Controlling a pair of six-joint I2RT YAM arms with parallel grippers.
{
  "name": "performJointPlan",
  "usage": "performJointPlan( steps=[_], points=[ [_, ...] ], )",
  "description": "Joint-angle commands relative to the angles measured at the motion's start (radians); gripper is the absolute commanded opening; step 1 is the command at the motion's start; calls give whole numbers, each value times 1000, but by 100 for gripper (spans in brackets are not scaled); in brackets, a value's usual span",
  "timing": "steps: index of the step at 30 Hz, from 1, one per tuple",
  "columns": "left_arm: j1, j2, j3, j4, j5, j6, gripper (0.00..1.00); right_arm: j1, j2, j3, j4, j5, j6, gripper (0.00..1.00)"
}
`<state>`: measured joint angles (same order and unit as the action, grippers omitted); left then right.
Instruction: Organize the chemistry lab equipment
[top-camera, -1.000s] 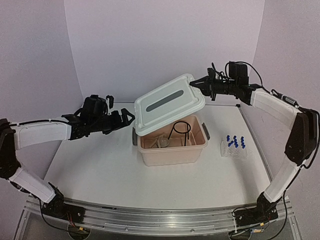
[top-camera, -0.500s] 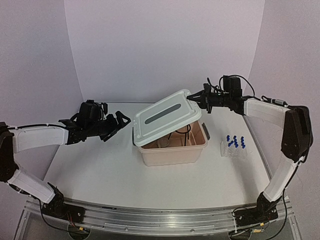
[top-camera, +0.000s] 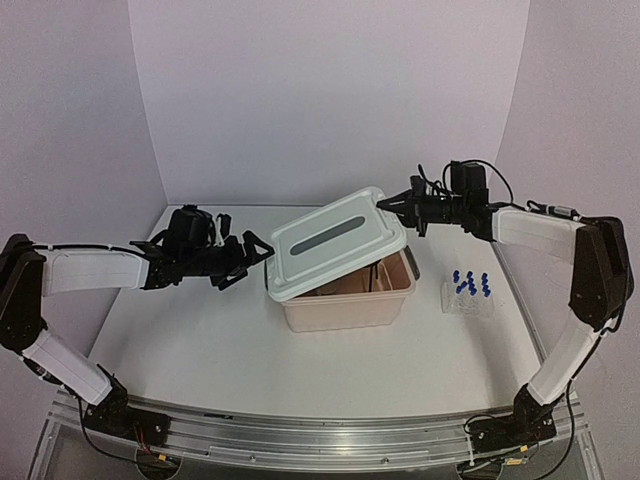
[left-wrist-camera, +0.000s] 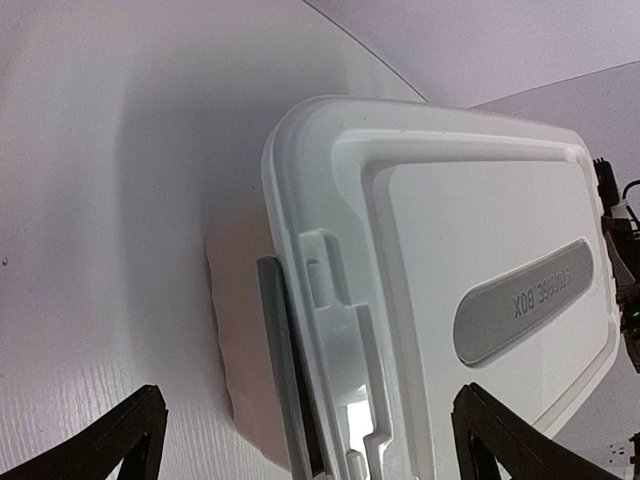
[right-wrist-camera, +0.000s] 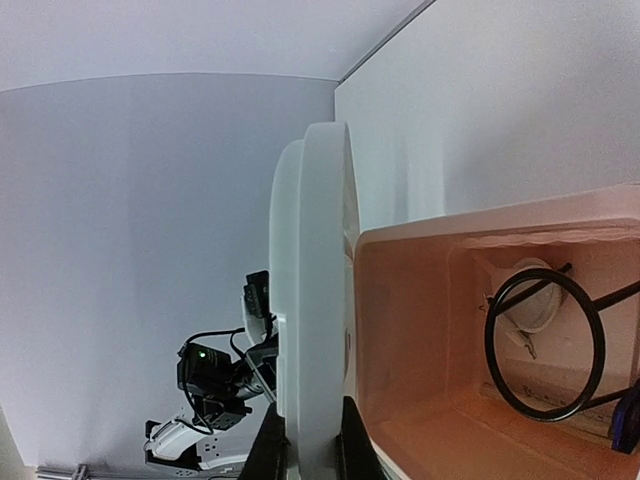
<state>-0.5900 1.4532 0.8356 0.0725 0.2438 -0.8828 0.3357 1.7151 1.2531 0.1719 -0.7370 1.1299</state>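
Top external: my right claw (top-camera: 390, 203) pinches the white lid (top-camera: 345, 252), tilted over the beige tub (top-camera: 345, 308). My left claw (top-camera: 250, 262) gapes beside its left edge.

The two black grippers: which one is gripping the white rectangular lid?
The right gripper: it is shut on the edge of the white rectangular lid. The left gripper stands open at the other end.

lid (top-camera: 335, 240): white, grey oval label strip | tub (top-camera: 345, 305): pale peach-beige | latch (left-wrist-camera: 275, 350): grey | ring stand (right-wrist-camera: 488, 342): black wire | tubes (top-camera: 468, 284): blue caps | rack (top-camera: 468, 306): clear | table (top-camera: 200, 330): white | arms (top-camera: 85, 270): white shells, black joints | walls (top-camera: 300, 100): pale lilac
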Motion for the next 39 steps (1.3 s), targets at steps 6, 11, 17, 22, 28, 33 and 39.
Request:
performJointPlan(
  steps=[6,11,17,22,28,33,39],
  points=[
    [-1,47,49,35,105,57,100,-34,-60,-33,17,-30,19,0],
    [-1,81,71,27,123,78,100,-52,-51,-49,14,-15,19,0],
    [-1,114,91,0,123,94,98,-71,-62,-65,9,-7,-7,7],
    [0,125,99,-11,122,106,98,-70,-47,-70,10,-38,-27,9],
    [-1,140,111,-18,125,114,97,-68,-47,-75,6,-44,-52,26],
    [-1,144,110,-20,117,119,97,-70,-53,-65,-14,-37,-77,35],
    [-1,159,115,-11,122,120,96,-82,-110,-22,-265,137,-240,43]
  ],
)
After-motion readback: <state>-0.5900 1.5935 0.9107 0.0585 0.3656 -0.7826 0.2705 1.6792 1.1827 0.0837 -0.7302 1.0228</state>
